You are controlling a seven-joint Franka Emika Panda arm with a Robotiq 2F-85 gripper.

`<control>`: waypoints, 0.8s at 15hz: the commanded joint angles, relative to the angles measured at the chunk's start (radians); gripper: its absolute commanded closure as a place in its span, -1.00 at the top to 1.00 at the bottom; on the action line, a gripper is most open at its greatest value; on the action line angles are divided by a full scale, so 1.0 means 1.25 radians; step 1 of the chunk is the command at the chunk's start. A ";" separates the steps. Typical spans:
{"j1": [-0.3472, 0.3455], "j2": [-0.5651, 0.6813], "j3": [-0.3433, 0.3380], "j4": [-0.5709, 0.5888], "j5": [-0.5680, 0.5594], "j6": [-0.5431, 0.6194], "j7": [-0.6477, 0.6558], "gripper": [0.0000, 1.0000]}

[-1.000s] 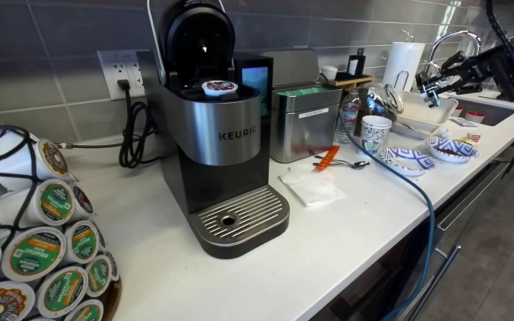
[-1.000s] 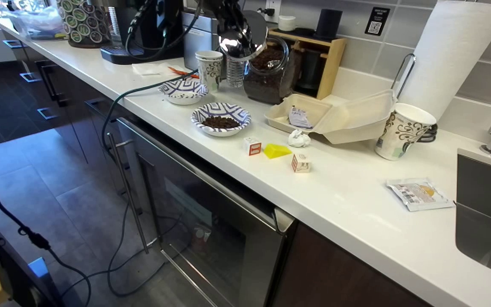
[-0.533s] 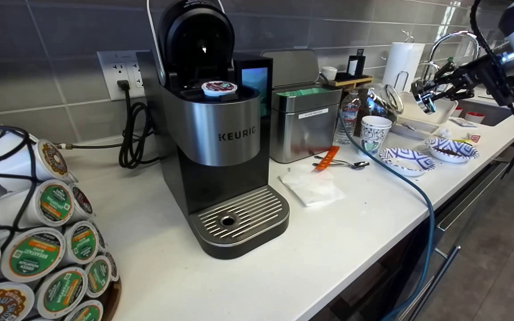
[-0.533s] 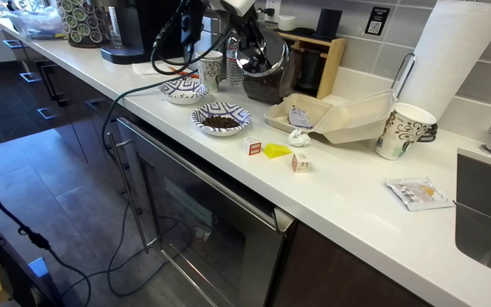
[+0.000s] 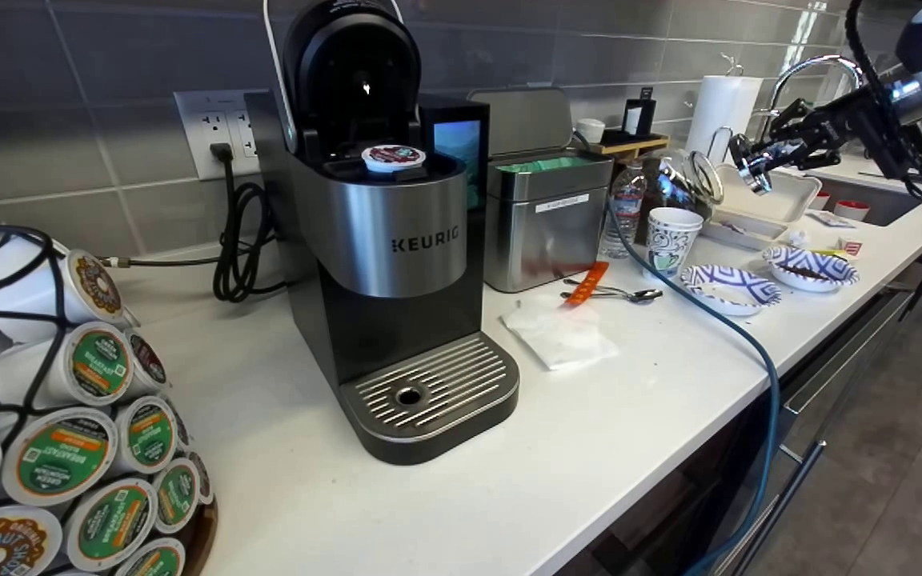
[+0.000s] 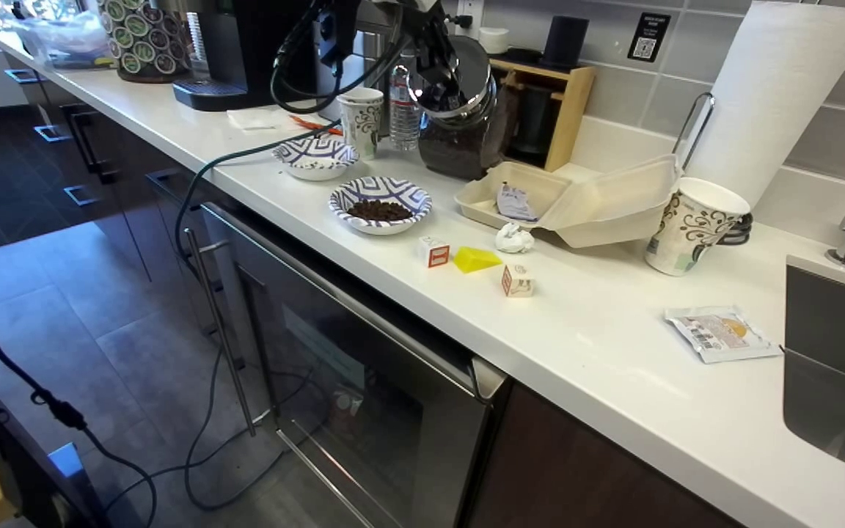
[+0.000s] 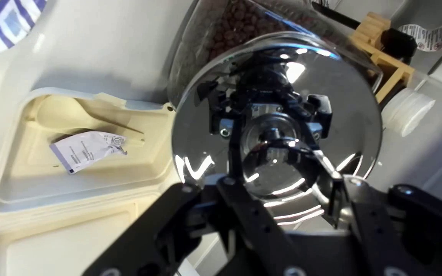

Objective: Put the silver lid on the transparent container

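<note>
in the wrist view the claw (image 7: 282, 178) reaches in from the bottom of the frame, its fingers open near the knob of the silver lid (image 7: 274, 115), whose mirror face takes up the middle of the frame. behind the lid, toward the top, is the transparent jar (image 7: 188, 61) with beans (image 7: 240, 21) inside. in an exterior view the lid is tilted near the top centre of the frame, overlapping the jar's top; i can't tell whether the two touch. the jar stands on the white surface (image 6: 613, 337), between a plastic bottle (image 6: 402, 114) on its left and an unfolded takeout box (image 6: 613, 213) at its lower right, which holds a packet (image 6: 515, 202) and, in the wrist view, a spoon (image 7: 58, 113). left of the frame's centre sits a patterned paper bowl (image 6: 414, 195) holding dark beans (image 6: 378, 211).
</note>
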 commanded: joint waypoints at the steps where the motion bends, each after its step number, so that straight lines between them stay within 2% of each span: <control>1: -0.008 -0.053 0.021 0.009 -0.120 0.017 0.093 -0.57; 5: 0.031 -0.068 -0.010 0.022 -0.191 0.052 0.148 -0.57; 12: 0.106 -0.082 -0.065 0.041 -0.227 0.092 0.180 -0.57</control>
